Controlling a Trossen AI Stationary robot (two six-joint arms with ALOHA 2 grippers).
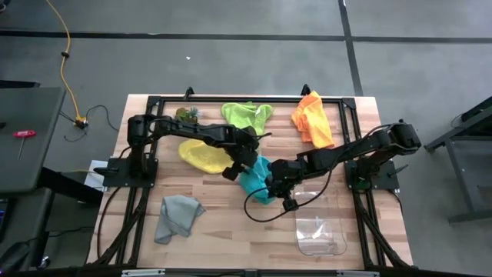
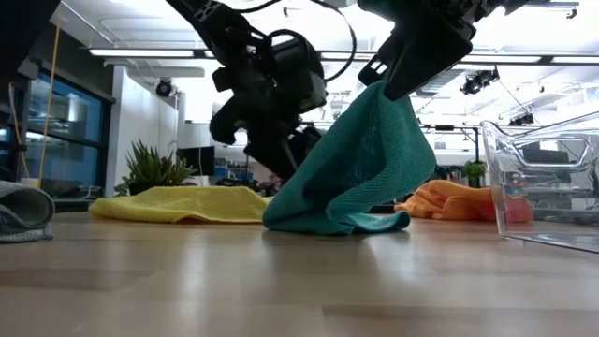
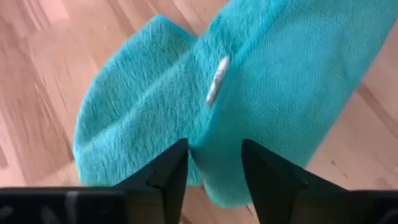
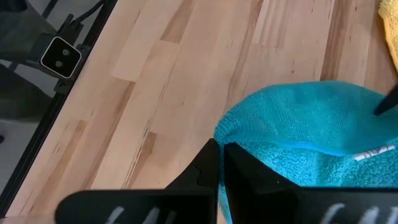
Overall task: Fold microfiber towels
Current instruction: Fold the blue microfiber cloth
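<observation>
A: Where the two arms meet at mid-counter, the teal towel (image 1: 256, 183) sits bunched, one part lifted off the wooden counter (image 1: 231, 231) and the rest trailing on it.

B: Right pincer (image 4: 219, 163)?

A: Its fingers are pressed nearly together with a fold of teal cloth pinched between them; the low view shows the cloth hanging from it like a tent.

B: Left pincer (image 3: 214, 163)?

A: Parted a narrow way, fingers straddling the teal towel's edge near a small white label (image 3: 216, 81). Whether they touch the cloth, cannot tell.

B: Other towels, relative to the teal one?

A: Yellow towel (image 1: 204, 155) just beside it toward the left arm's base. Lime green towel (image 1: 246, 115) and orange towel (image 1: 314, 119) beyond it at the far edge. Grey towel (image 1: 177, 216) well apart, toward the near edge. Clear plastic bin (image 1: 320, 231) near it on the right arm's side.
</observation>
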